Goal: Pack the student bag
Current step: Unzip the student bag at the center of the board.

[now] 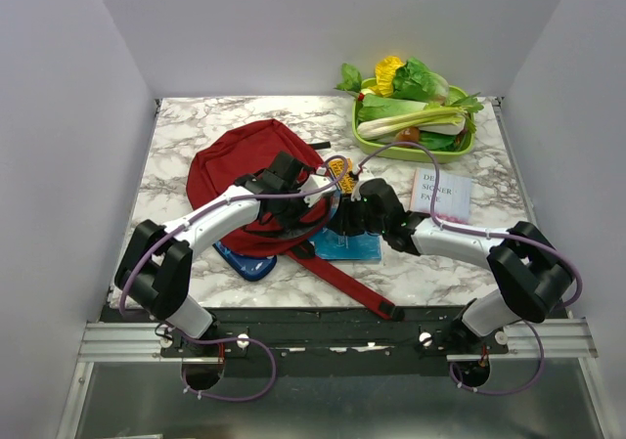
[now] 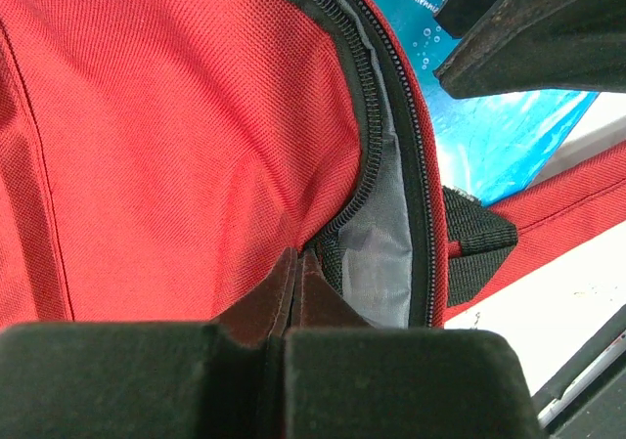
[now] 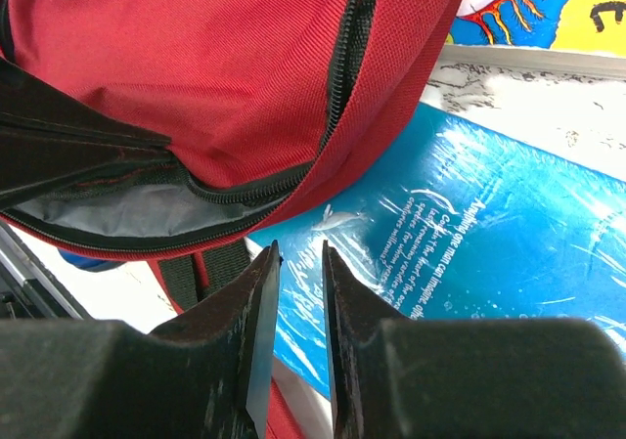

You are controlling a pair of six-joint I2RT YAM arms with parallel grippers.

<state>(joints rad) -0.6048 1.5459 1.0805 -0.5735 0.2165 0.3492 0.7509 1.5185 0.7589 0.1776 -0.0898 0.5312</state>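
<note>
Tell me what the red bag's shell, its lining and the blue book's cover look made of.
The student bag shell: coarse woven fabric, likely nylon or polyester, matte; the weave shows. Its lining: thin smooth grey cloth, faint sheen. The blue book cover: glossy, probably plastic wrap or laminated card; wrinkled highlights show.

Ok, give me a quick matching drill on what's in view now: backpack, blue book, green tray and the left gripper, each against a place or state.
Things:
1. backpack
2. blue book
3. green tray
4. left gripper

Places or states:
A. far right corner, loaded with vegetables
B. shut, tips at the edge of the zip
C. unzipped, grey lining showing
D. lying flat under the right gripper, whose jaws stand slightly apart

Pairs: 1-C, 2-D, 3-A, 4-B
</note>
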